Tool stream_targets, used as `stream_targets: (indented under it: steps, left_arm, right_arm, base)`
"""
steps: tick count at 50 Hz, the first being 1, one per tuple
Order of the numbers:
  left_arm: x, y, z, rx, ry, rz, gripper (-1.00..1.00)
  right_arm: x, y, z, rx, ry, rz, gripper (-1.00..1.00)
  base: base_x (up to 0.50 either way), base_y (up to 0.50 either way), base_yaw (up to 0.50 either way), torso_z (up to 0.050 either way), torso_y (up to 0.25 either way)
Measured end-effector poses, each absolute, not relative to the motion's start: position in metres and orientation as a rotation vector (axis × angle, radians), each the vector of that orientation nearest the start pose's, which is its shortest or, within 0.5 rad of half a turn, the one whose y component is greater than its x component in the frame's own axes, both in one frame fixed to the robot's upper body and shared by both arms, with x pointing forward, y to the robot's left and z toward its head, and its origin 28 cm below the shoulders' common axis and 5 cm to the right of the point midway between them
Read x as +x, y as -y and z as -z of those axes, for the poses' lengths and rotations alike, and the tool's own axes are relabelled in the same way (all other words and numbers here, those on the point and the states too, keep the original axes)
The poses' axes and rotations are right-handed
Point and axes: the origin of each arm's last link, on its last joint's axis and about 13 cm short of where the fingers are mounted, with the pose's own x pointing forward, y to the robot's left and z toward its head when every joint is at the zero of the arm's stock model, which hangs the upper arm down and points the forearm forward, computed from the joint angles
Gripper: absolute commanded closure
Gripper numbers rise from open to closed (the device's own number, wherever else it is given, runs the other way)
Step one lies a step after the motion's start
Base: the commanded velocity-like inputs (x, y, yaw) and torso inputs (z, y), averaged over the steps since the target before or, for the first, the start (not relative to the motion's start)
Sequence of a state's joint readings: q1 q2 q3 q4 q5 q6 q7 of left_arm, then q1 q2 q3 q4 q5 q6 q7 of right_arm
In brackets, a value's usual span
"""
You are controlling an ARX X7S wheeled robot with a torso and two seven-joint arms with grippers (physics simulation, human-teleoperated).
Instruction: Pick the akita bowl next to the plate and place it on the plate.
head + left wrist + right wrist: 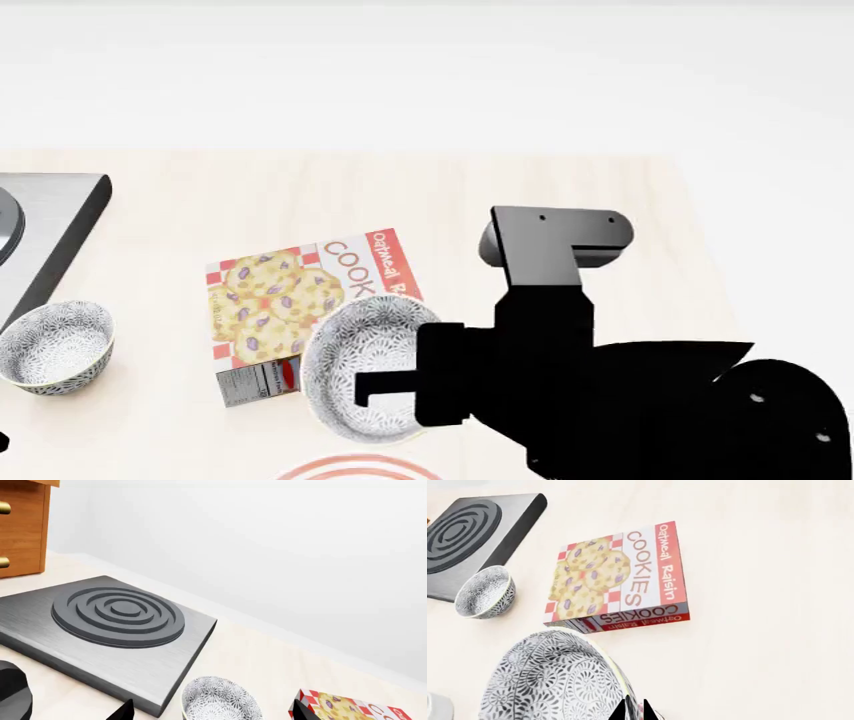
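Right arm: fills the near foreground of the head view, black and bulky, reaching in across the table toward the left — and it's carrying something!
Right gripper (380, 388): clamped on the rim of the akita bowl, one finger running over the wall; in the right wrist view the two tips sit pinched together at the bowl's edge, a rim grip that leaves the base free for setting down.
Table (561, 190): pale wood, everything spread across it.
Hob (113, 625): dark grey slab with raised rings, off at the far left, out of the action.
Cookie box (310, 300): lying flat, "Oatmeal Raisin Cookies" face up, beside and partly behind the lifted bowl.
Plate (358, 468): only a sliver of red rings peeks in at the bottom edge of the head view, just below the held bowl — that's the target, and it's close.
Akita bowl (367, 360): tilted, patterned outside showing, apparently off the table and hanging just short of the plate.
Second bowl (56, 345): same pattern, upright on the table beside the hob, well apart from the plate — not the one wanted.
Left gripper: only dark fingertips at the wrist view's edge, set wide apart, nothing between them, hovering idle near that second bowl.
Next, I'd say: carry it over the plate, level it, lower, release.
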State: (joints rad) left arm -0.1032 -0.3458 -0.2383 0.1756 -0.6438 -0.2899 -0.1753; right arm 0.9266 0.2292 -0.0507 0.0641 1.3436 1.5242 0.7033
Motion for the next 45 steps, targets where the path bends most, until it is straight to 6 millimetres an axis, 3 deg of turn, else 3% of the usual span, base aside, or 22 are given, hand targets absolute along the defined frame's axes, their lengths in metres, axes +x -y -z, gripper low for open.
stream_targets:
  steps: [45]
  left_arm:
    - [0.228,-0.311,-0.084,-0.302,0.055,-0.245,-1.00]
  right_arm:
    - [0.278,0.079,-0.169,0.164,-0.835,-0.524,1.00]
  base:
    - [0.00,0.00,0.00,0.000,0.000]
